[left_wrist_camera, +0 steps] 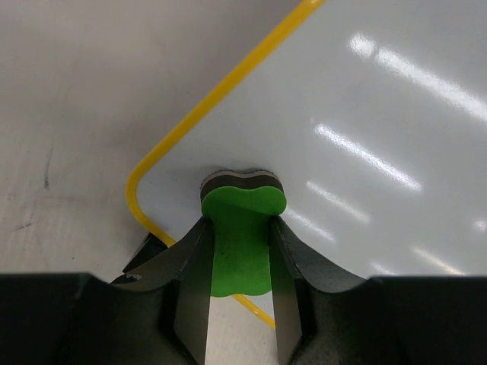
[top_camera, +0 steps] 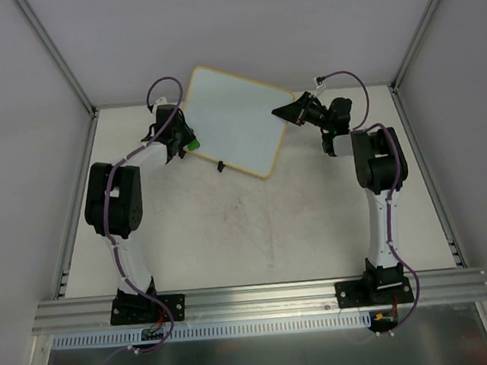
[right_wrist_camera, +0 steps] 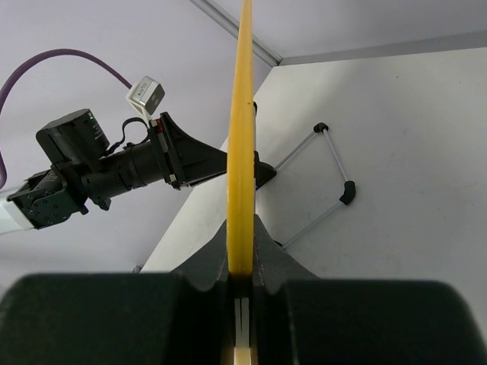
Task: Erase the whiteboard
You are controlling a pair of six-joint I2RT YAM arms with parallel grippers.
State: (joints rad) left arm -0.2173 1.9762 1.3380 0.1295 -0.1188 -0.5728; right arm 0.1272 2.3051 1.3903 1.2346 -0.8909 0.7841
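Observation:
The whiteboard (top_camera: 233, 119), white with a thin yellow frame, is tilted over the back of the table. My right gripper (top_camera: 293, 111) is shut on its right corner. In the right wrist view the yellow frame (right_wrist_camera: 241, 137) runs edge-on up from between the closed fingers of the right gripper (right_wrist_camera: 241, 255). My left gripper (top_camera: 184, 142) is shut on the green eraser (top_camera: 193, 142) at the board's lower left corner. In the left wrist view the eraser (left_wrist_camera: 242, 228) is pinched between the left gripper's (left_wrist_camera: 240, 255) fingers and presses its dark felt against the whiteboard (left_wrist_camera: 365, 114). The white face shows no marks.
A black clip foot (top_camera: 220, 166) sticks out under the board's near edge, and its wire stand (right_wrist_camera: 335, 175) shows behind the board. Grey walls and aluminium posts (top_camera: 57, 54) close in the back and sides. A metal rail (top_camera: 263, 297) runs along the near edge.

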